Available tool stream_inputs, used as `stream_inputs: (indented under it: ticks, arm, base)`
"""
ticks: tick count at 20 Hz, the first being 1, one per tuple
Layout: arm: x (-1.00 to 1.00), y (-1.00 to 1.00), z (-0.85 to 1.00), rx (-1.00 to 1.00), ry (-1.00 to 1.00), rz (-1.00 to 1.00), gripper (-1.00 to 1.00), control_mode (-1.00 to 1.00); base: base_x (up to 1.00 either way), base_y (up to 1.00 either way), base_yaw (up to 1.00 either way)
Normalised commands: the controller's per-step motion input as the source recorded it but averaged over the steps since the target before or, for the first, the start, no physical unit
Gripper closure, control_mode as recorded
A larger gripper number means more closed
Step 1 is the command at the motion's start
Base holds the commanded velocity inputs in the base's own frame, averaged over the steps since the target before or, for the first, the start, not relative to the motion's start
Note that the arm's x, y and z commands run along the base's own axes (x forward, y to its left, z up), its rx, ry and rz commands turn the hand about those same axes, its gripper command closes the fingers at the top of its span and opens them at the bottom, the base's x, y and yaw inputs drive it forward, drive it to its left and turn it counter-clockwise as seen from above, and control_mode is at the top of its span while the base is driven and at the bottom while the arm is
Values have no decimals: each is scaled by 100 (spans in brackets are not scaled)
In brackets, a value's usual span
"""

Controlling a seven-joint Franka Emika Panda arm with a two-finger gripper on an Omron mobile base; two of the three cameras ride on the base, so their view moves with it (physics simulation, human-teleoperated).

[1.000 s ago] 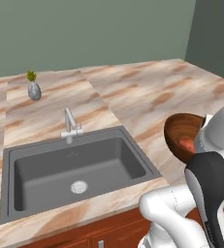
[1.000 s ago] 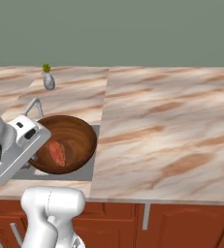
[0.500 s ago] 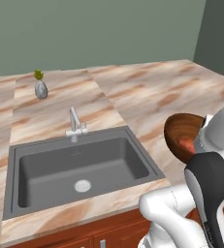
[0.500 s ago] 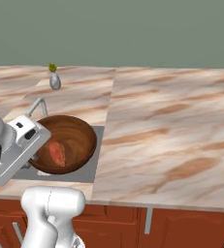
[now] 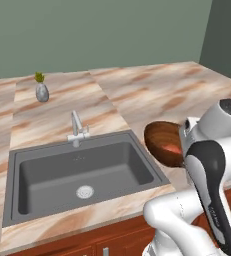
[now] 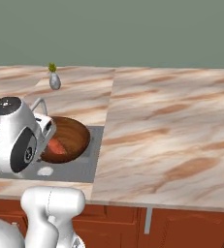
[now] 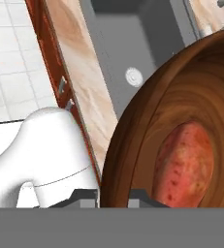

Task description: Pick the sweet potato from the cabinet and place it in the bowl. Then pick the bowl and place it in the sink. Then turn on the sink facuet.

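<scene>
My gripper [image 7: 114, 196] is shut on the rim of the dark brown wooden bowl [image 5: 161, 141] and holds it tilted in the air beside the right edge of the sink [image 5: 47, 170]. The reddish sweet potato [image 7: 186, 162] lies inside the bowl [image 7: 147, 121]; it also shows in the left base view [image 5: 173, 149] and the right base view [image 6: 56, 147]. The bowl [image 6: 72, 137] overlaps the sink's right end [image 6: 82, 164] in the right base view. The silver sink faucet [image 5: 76, 127] stands behind the basin, its lever to the side. The cabinet is in view.
A small grey vase with a green sprig [image 5: 41, 90] stands on the marble counter [image 5: 152, 95] behind the sink, also in the right base view [image 6: 54, 80]. Reddish-brown base cupboards [image 6: 181, 227] run under the counter's front edge. Right of the sink the counter stretches wide.
The bowl with the sweet potato has moved left, toward the sink, in the left base view. The whole picture has shifted slightly, so the camera has moved. The grip stays shut.
</scene>
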Motion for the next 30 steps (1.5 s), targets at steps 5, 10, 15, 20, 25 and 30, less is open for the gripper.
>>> stream_inputs:
  ticks: [5, 10, 15, 20, 25, 30]
  arm:
    - [56, 37, -69, -11, 10, 58, 100, -100]
    - [4, 44, -25, -14, 11, 31, 100, -100]
    - [42, 15, -35, -10, 0, 36, 100, -100]
    - [69, 0, -33, -1, 0, 33, 100, -100]
    - [75, 9, -32, 0, 0, 33, 100, -100]
    - [78, 45, -51, 0, 0, 26, 100, -100]
  base:
    - [0, 0, 0]
    - [0, 0, 0]
    - [0, 0, 0]
    - [0, 0, 0]
    - [0, 0, 0]
    - [0, 0, 0]
